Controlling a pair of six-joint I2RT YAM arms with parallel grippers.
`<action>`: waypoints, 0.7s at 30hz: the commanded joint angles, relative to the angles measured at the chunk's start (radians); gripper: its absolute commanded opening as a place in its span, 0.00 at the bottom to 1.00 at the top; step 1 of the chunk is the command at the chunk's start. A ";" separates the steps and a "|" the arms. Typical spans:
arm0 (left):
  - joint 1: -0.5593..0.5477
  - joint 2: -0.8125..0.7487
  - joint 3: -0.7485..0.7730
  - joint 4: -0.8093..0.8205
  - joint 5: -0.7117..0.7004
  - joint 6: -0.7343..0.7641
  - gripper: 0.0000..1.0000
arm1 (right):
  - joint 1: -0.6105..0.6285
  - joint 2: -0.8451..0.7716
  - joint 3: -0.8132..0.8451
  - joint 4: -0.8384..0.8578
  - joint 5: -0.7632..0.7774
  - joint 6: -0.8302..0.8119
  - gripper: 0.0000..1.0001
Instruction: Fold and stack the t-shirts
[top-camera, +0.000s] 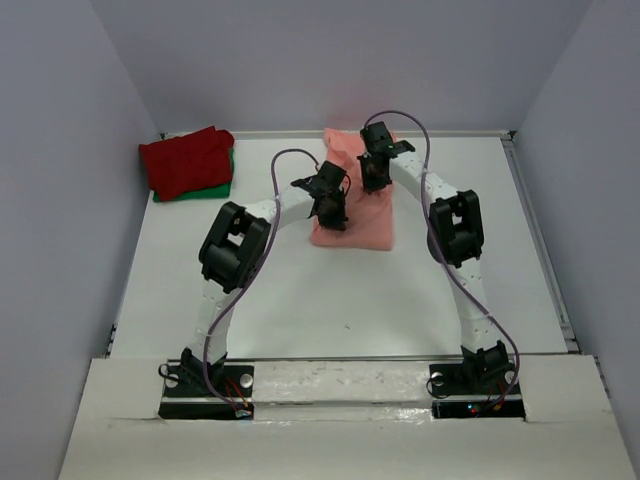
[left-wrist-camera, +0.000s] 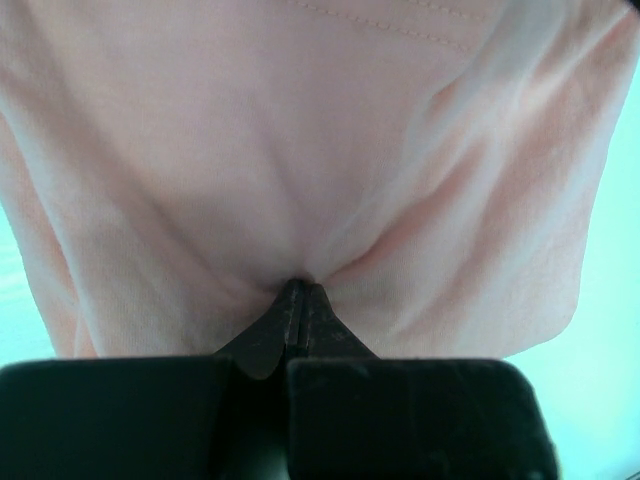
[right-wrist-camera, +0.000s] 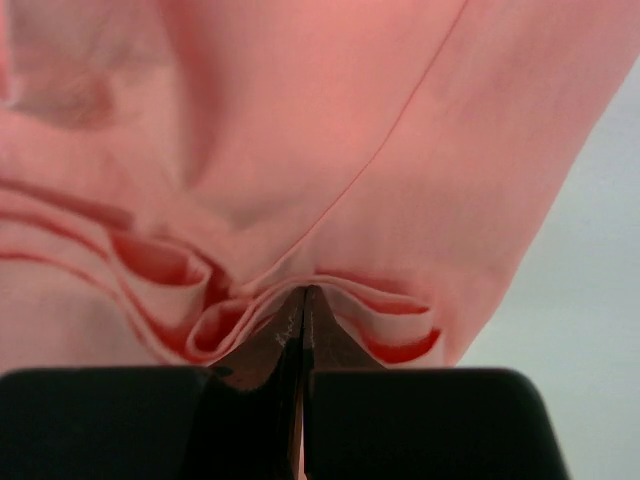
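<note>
My left gripper (left-wrist-camera: 300, 292) is clenched on a thin pinch of the salmon-pink t-shirt (left-wrist-camera: 300, 150). The jaws are pressed flat together, and the cloth puckers into soft creases that fan out from the tips. My right gripper (right-wrist-camera: 303, 295) is also clamped on the same shirt, biting several bunched layers along a seamed edge, with the folds curling to either side of the jaws.

From above, the pink shirt lies on the white table (top-camera: 340, 300) at about 12 o'clock from the table's middle, as a rough upright oblong. The left gripper holds it at its 7 o'clock edge and the right gripper near its middle.

I judge the cloth to be light, limp and not at all fragile. It will sag and drape wherever it is not held, and a thin pinch could slip out. Edges and corners are the best places to hold, with every layer caught and both arms moving together to keep the fabric taut.

At 10 o'clock, in the far left corner and well apart, the dark red t-shirt (top-camera: 185, 160) sits folded on top of the green t-shirt (top-camera: 205, 190). My left arm's own forearm lies along the route towards that stack.
</note>
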 joint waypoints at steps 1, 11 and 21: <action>-0.020 -0.070 -0.039 -0.062 0.025 0.008 0.00 | -0.045 0.064 0.101 -0.030 -0.043 -0.010 0.00; -0.025 -0.128 -0.078 -0.076 -0.016 0.010 0.00 | -0.081 0.123 0.095 -0.050 0.032 -0.013 0.00; -0.043 -0.185 -0.128 -0.059 -0.059 -0.006 0.00 | -0.081 -0.023 0.052 -0.004 0.066 -0.054 0.00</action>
